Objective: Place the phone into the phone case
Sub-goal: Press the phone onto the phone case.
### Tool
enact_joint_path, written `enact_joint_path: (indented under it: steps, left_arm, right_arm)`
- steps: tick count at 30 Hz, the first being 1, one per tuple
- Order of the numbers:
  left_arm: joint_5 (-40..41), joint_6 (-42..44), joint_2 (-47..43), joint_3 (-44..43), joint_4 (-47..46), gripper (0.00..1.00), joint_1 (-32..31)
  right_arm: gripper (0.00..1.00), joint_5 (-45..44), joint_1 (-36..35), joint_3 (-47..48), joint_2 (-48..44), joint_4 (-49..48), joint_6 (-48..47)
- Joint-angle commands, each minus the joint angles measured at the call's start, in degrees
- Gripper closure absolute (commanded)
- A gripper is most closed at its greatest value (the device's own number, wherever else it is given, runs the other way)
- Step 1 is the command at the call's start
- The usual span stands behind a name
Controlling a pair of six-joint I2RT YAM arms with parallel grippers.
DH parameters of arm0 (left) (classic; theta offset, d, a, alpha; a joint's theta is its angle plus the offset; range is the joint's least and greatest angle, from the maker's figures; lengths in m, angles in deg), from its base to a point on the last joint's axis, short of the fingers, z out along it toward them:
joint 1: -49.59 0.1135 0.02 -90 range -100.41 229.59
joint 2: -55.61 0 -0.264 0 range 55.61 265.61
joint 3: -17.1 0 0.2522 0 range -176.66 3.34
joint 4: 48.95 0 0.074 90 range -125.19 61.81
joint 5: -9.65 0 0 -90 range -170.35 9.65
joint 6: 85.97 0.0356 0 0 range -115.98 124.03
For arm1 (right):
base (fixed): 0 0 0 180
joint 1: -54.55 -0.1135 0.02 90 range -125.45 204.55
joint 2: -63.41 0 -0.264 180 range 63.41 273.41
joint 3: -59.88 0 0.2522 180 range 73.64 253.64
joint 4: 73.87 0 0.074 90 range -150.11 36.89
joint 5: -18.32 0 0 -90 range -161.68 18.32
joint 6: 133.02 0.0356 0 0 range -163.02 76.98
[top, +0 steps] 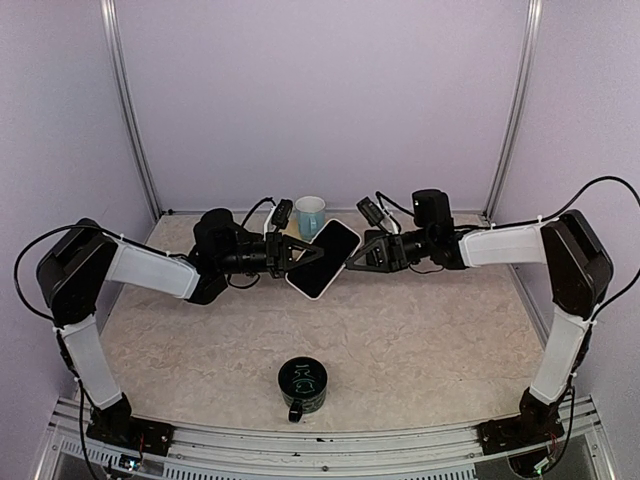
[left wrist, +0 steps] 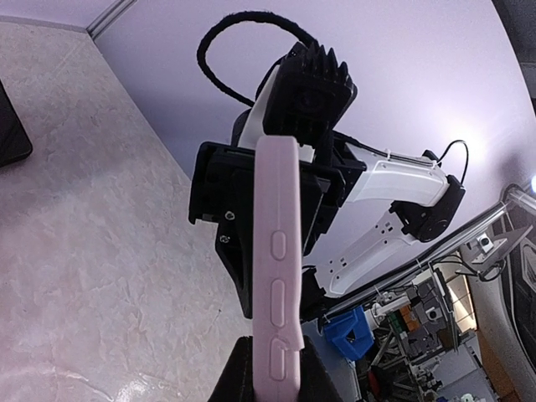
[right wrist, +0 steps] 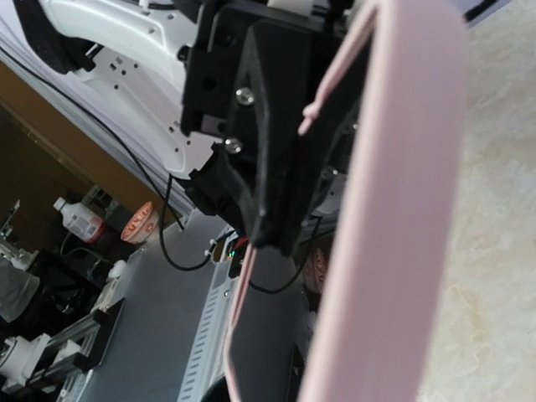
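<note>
Left claw [top: 284, 256]: pressed together on the case [left wrist: 279, 276]. In the left wrist view its two dark fingers [left wrist: 237, 381] pinch the near end of the pink case, which runs straight out from the claw, edge-on, with the side buttons facing the camera.

Right claw [top: 352, 254]: meets the left claw head-on from the opposite side. Its black jaws stand on both sides of the case's far end and are opening, letting go of it.

Phone [top: 322, 258]: sits between the two claws, tilted and held up off the table [top: 420, 340]. Its dark screen shows inside the pale case rim. In the right wrist view a thin pink lip of the case stands away from the body. Whether the phone is fully seated cannot be determined.

Cup [top: 310, 214]: pale blue, upright, just beyond the claws.

Mug [top: 302, 386]: dark, upright, well apart from the claws on the base side.
</note>
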Motion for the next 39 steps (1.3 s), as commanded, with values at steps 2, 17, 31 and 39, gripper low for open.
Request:
enact_joint_path:
  steps: [2, 17, 31, 39]
  left_arm:
    - [0.4, -2.0, -0.7, 1.2, -6.0, 1.00, 1.9]
    - [11.5, 1.0, -2.6, 5.0, -4.7, 1.00, -0.2]
    - [28.3, -3.9, -4.3, 13.2, -16.9, 1.00, -4.0]
    - [30.6, -8.8, -1.5, 14.2, -24.7, 1.00, -5.6]
  right_arm:
    - [0.80, 2.7, 2.5, -0.4, -3.3, 1.2, -2.4]
    - [0.48, -7.5, 1.1, -4.7, -1.0, -8.3, 10.3]
    - [0.48, -12.8, -3.1, -6.2, 3.0, -18.3, 22.0]
    - [0.48, -14.0, -4.7, -6.3, 4.5, -20.7, 24.4]
